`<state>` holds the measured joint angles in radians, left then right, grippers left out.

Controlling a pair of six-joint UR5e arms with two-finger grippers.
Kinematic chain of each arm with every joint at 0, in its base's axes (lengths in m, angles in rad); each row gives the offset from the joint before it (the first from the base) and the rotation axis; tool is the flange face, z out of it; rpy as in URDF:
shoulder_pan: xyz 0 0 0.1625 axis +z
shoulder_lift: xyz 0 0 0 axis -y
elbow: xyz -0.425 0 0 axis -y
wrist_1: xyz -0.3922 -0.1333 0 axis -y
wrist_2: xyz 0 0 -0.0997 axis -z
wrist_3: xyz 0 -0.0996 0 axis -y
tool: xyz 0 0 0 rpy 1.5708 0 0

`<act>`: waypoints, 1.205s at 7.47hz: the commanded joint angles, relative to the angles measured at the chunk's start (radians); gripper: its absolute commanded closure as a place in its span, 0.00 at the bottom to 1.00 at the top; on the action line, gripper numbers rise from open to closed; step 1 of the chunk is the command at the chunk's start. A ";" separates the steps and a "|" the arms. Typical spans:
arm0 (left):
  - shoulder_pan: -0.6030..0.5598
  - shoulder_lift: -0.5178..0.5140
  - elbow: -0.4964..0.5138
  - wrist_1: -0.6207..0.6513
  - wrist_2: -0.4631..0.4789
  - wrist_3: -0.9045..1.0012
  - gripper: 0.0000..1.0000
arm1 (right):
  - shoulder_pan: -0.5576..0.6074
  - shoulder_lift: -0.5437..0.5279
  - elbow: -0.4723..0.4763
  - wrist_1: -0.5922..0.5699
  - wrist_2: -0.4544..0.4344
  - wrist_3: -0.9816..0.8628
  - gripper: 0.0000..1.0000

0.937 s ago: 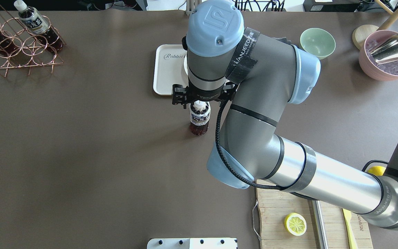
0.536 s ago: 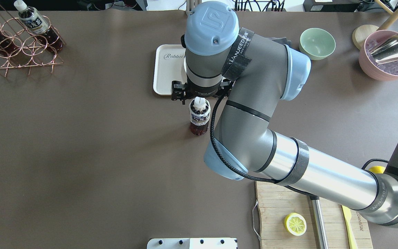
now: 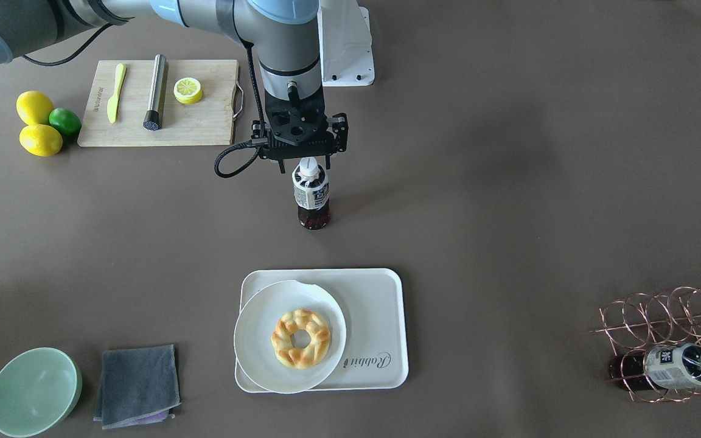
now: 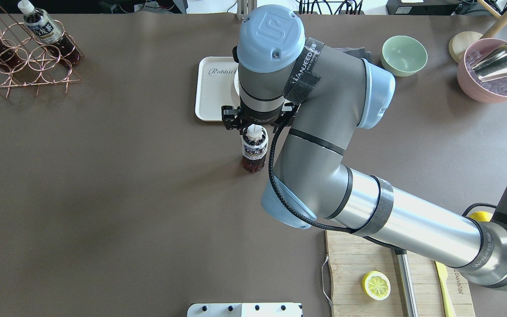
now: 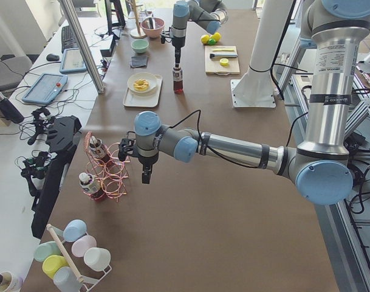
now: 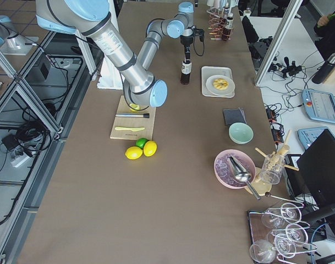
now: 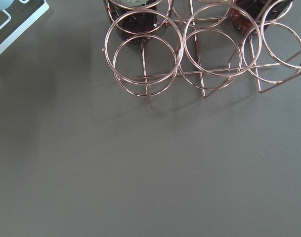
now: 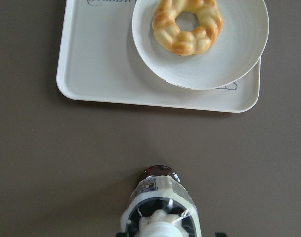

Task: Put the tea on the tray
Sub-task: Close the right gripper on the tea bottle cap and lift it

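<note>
- On the desk (image 3: pixel 509 243), between the wooden board (image 3: pixel 143 121) and the tray (image 3: pixel 381 292), the tea (image 3: pixel 312 201) stands up straight. It is not on the tray yet.
- The right jaws hang just over its white cap. They are spread wide, one on each side, pinching nothing.
- The left jaws are far off by the wire rack (image 3: pixel 661 322). I cannot tell if they are spread or pressed together.
- The cap is small and smooth. If the jaws pinch only that, I think the tea could slip out or swing.
- A plate (image 3: pixel 259 322) with a bread ring (image 3: pixel 300 338) fills much of the tray. Only a strip beside it is bare.
- The tall tea could bump the plate or catch the tray's rim, and then fall over.
</note>
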<state>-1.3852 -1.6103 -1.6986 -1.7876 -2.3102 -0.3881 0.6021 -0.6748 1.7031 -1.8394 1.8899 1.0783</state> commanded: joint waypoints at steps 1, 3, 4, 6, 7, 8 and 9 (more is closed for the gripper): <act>0.000 -0.017 0.013 0.001 0.000 0.000 0.02 | -0.007 -0.003 0.001 0.000 0.000 0.000 0.59; 0.000 -0.034 0.028 0.001 0.000 0.000 0.02 | -0.007 0.000 0.006 0.002 0.000 -0.001 1.00; 0.000 -0.037 0.033 0.001 0.000 0.000 0.02 | -0.004 0.004 0.012 0.000 -0.003 -0.001 1.00; 0.000 -0.040 0.031 0.001 0.000 0.000 0.02 | 0.056 0.036 0.020 -0.012 0.015 -0.011 1.00; -0.001 -0.040 0.033 0.001 0.000 0.000 0.02 | 0.085 0.064 0.003 -0.011 0.038 -0.018 1.00; -0.003 -0.040 0.033 0.001 0.000 0.000 0.02 | 0.099 0.127 -0.061 -0.011 0.044 -0.018 1.00; -0.003 -0.040 0.033 0.001 0.000 0.000 0.02 | 0.114 0.240 -0.208 -0.009 0.049 -0.024 1.00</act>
<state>-1.3871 -1.6502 -1.6662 -1.7872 -2.3102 -0.3881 0.6862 -0.5816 1.6704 -1.8496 1.9260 1.0617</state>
